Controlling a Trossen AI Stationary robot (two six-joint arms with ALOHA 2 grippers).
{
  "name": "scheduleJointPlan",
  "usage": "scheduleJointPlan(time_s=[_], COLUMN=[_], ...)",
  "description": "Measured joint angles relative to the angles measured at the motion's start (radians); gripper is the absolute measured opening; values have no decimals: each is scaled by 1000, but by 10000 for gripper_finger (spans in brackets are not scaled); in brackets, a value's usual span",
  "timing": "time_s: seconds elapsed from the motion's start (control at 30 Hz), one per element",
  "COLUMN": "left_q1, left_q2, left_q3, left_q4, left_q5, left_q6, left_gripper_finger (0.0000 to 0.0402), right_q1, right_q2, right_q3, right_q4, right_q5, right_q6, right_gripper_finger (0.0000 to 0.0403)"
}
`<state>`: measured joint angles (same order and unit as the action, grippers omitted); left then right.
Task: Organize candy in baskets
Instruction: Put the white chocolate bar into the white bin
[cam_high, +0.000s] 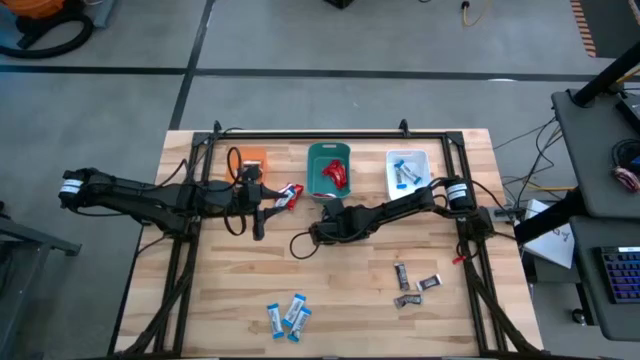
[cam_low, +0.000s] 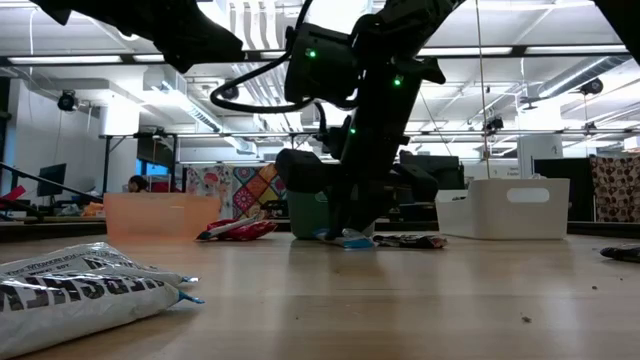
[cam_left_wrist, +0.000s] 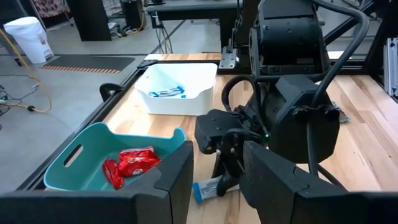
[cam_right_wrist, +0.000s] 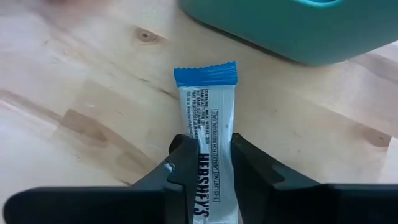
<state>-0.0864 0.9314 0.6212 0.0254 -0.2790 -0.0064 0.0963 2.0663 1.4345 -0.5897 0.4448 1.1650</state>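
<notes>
A blue-and-white candy bar (cam_right_wrist: 208, 124) lies on the table just in front of the teal basket (cam_high: 328, 168), which holds red candies (cam_left_wrist: 130, 163). My right gripper (cam_right_wrist: 208, 171) reaches down on that bar, shut on it; it also shows in the high view (cam_high: 325, 232). My left gripper (cam_left_wrist: 217, 180) is open and hovers beside a red candy (cam_high: 289, 193) on the table, between the orange basket (cam_high: 250, 160) and the teal one. The white basket (cam_high: 407, 170) holds blue-and-white candies. My right gripper pinches the blue-and-white bar between its two fingers (cam_right_wrist: 183, 165), across the bar's width near its printed end (cam_right_wrist: 210, 158). The fingers come from above, slanting down, and lie along the bar. The bar's blue crimped end (cam_right_wrist: 205, 74) sticks out ahead, flat on the wood.
Several blue-and-white candies (cam_high: 288, 315) lie near the table's near edge, one close to the low camera (cam_low: 90, 280). Dark silver-grey candies (cam_high: 415, 283) lie at the near right. A black frame (cam_high: 330, 135) runs round the table. Bare wood (cam_high: 240, 290) lies at the near left.
</notes>
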Motion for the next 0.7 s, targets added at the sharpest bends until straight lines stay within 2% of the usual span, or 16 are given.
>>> scheduleJointPlan(time_s=[0.3, 0.7], left_q1=[0, 0], left_q2=[0, 0], left_q3=[0, 0], left_q4=[-1, -10], left_q5=[0, 0], left_q6=[-6, -28], left_gripper_finger=[126, 126], right_q1=[11, 24], right_q2=[-43, -103], right_q3=[-5, -5], right_q4=[9, 59], right_q5=[-26, -5], right_q6=[-81, -195], right_gripper_finger=[73, 63])
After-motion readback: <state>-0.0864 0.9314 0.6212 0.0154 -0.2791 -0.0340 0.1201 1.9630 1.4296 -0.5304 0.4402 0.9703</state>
